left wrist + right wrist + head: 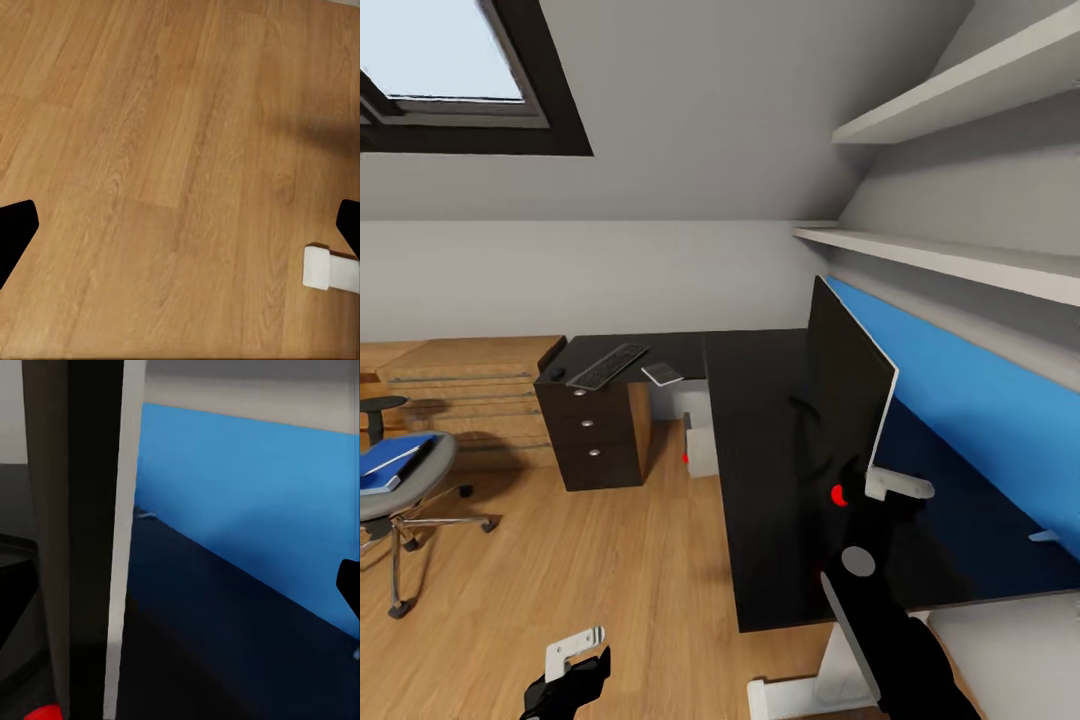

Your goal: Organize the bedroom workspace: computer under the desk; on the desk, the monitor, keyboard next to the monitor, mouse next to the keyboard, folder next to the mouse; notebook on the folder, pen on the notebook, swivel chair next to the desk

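The wide black flat-screen monitor (pixel 847 385) stands on the long black L-shaped desk (pixel 760 500), edge-on before a large blue flat panel (pixel 970 420); the right gripper (pixel 870 487) is open around its near side edge; the slim grey-framed keyboard (pixel 607 365) and small black mouse (pixel 557 374) lie on the far wing; the bright-blue folder (pixel 390 463) rests on the grey swivel chair (pixel 405 480); the left gripper (pixel 575 655) hangs released above the wood floor (pixel 172 165).

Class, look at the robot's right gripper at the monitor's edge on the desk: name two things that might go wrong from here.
1. The right gripper is at the monitor's edge; a push might tip the thin screen on the desk.
2. The folder and notebook lie near the swivel chair's seat edge, so rolling it might spill them.
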Controlling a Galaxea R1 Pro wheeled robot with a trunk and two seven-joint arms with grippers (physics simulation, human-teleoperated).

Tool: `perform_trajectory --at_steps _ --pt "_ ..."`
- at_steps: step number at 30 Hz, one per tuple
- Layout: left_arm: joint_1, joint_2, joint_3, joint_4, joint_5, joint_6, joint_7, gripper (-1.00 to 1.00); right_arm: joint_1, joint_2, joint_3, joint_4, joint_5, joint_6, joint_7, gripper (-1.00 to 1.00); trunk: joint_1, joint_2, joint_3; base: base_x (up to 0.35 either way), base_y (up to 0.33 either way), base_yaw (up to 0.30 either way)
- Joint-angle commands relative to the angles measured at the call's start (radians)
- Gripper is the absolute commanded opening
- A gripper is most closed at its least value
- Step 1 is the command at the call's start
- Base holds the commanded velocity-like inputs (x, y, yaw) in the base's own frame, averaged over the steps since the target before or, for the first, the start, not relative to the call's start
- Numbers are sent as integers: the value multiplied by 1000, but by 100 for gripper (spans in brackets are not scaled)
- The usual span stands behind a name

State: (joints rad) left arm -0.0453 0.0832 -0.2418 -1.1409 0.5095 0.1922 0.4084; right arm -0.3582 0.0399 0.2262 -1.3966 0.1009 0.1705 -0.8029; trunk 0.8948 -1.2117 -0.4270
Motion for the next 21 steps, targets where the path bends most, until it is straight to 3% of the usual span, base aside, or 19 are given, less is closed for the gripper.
perform_trajectory --at_steps 1,7,21 --pt "-1 1 -4 -2 7 3 9 100 -1 0 1 0 8 10 -4 100 0 -1 -1 -27 -155 0" --pt "-1 1 -4 -2 5 3 9 100 -1 0 1 1 8 10 -4 100 0 -1 -1 -8 -208 0" --pt "-1 3 -2 -2 5 3 9 100 -1 -1 1 -1 9 10 -4 100 0 -1 -1 0 -79 0"
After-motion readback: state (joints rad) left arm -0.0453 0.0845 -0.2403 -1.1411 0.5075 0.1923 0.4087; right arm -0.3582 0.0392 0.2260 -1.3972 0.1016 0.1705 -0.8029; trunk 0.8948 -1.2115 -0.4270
